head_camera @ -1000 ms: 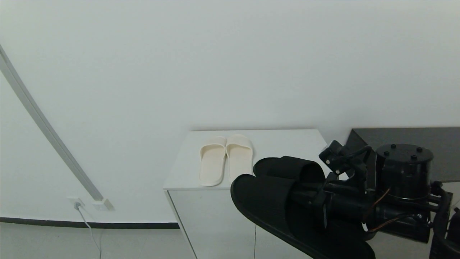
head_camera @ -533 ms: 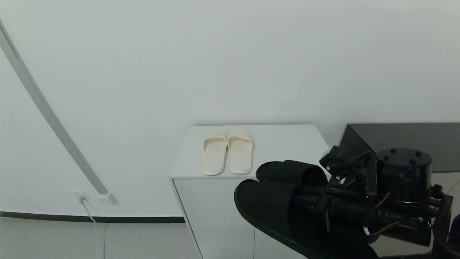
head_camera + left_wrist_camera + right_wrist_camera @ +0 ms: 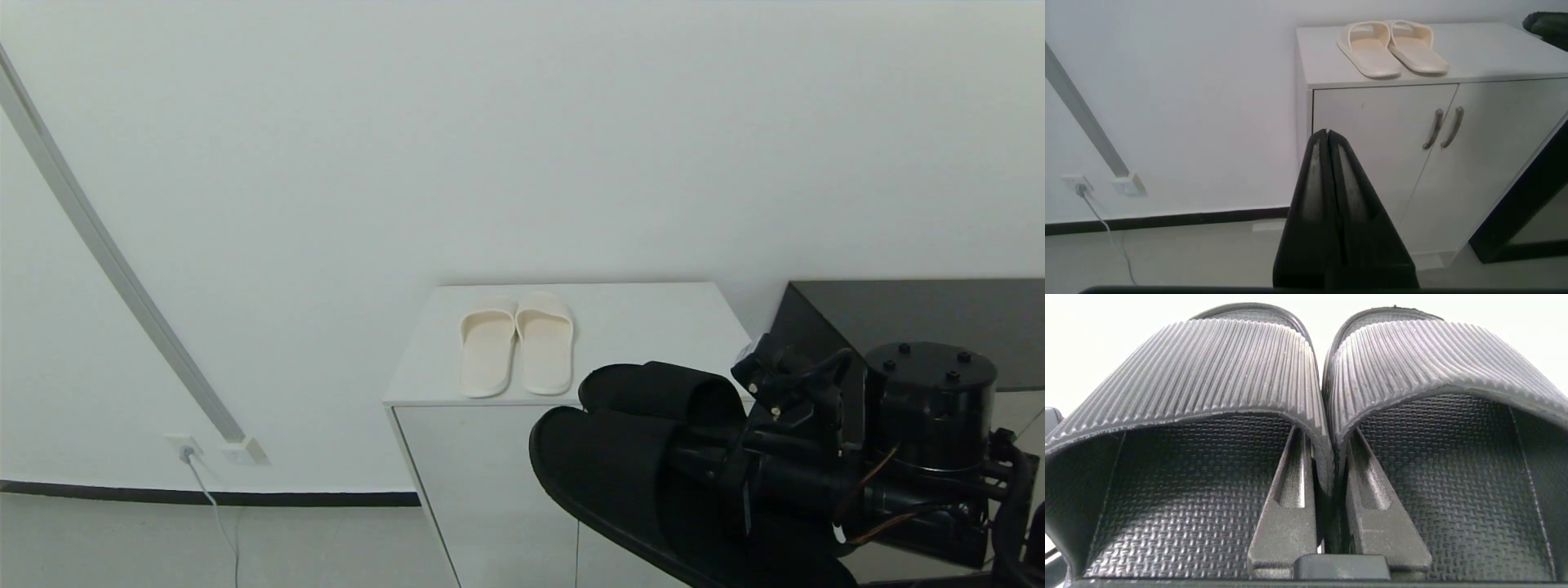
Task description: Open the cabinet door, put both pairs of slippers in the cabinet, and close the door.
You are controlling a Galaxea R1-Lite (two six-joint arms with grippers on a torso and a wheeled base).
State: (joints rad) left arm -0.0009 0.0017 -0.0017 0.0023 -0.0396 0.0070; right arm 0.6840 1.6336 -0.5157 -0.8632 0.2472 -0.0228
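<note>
The pair of cream slippers lies side by side on top of the white cabinet. Both cabinet doors are closed, and their two handles meet in the middle. My right gripper is shut on the pair of black slippers. One finger sits inside each slipper, pinching their inner walls together. They hang in front of the cabinet's right half, at about the height of its top. My left gripper is shut on nothing, low and to the left of the cabinet front.
A dark, low piece of furniture stands against the cabinet's right side. On the wall to the left, a grey strip runs down to a socket with a cable. Bare floor lies left of the cabinet.
The whole head view shifted a second ago, so the camera moved. Since then the right gripper with the black slippers has barely drifted. The cream slippers have stayed put.
</note>
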